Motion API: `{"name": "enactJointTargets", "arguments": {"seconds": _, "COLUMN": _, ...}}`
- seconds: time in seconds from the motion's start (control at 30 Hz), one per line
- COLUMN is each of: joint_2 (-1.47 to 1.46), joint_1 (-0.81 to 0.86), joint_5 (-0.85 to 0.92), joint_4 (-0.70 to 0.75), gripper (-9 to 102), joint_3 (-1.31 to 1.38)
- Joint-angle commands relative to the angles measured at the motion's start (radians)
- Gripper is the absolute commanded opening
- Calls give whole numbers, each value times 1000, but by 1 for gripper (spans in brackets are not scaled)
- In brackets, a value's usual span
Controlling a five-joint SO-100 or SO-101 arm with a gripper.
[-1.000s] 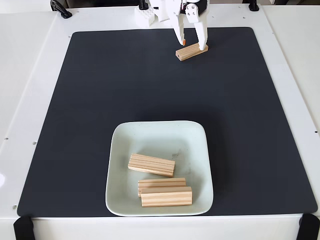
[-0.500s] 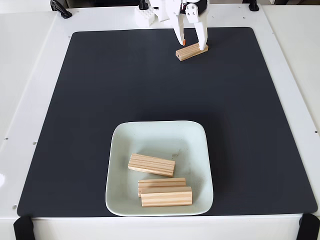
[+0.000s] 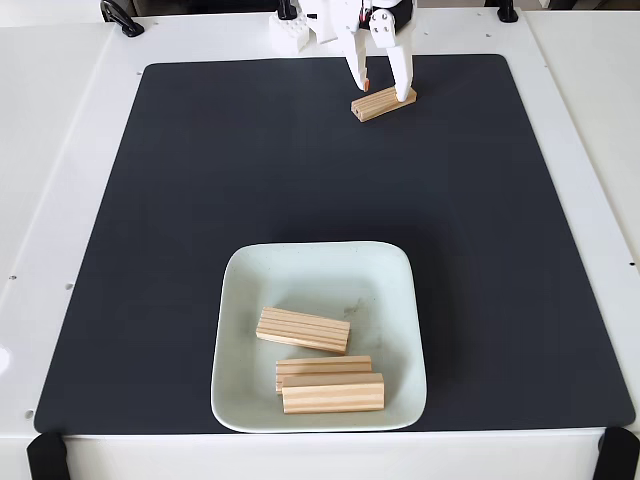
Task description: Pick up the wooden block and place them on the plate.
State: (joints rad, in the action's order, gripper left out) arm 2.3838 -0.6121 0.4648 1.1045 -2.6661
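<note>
A light-tan wooden block (image 3: 382, 103) lies on the black mat near its far edge, angled slightly. My white gripper (image 3: 386, 90) hangs right over it, open, with one fingertip at the block's left end and the other touching its right end. The pale mint square plate (image 3: 318, 268) sits near the mat's front edge. Three more wooden blocks rest in it: one (image 3: 303, 330) tilted in the middle, and two (image 3: 330, 386) stacked side by side near the front rim.
The black mat (image 3: 200, 200) covers most of the white table. The arm's white base (image 3: 300, 25) stands at the far edge. Black clamps sit at the front corners (image 3: 45, 455) and the back left.
The gripper's fingers have not narrowed around the far block. The block and the plate's contents have not moved.
</note>
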Motion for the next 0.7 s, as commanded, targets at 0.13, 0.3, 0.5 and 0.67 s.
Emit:
{"name": "enactJointTargets", "arguments": {"seconds": 0.13, "joint_2": -2, "joint_1": 34, "joint_5": 5, "joint_4": -75, "gripper": 23, "joint_3": -21}}
{"name": "enactJointTargets", "arguments": {"seconds": 0.3, "joint_2": -57, "joint_1": 34, "joint_5": -2, "joint_4": -75, "gripper": 23, "joint_3": -12}}
{"name": "enactJointTargets", "arguments": {"seconds": 0.5, "joint_2": -87, "joint_1": 35, "joint_5": -2, "joint_4": -77, "gripper": 23, "joint_3": -2}}
{"name": "enactJointTargets", "arguments": {"seconds": 0.67, "joint_2": -98, "joint_1": 35, "joint_5": 2, "joint_4": -77, "gripper": 22, "joint_3": -2}}
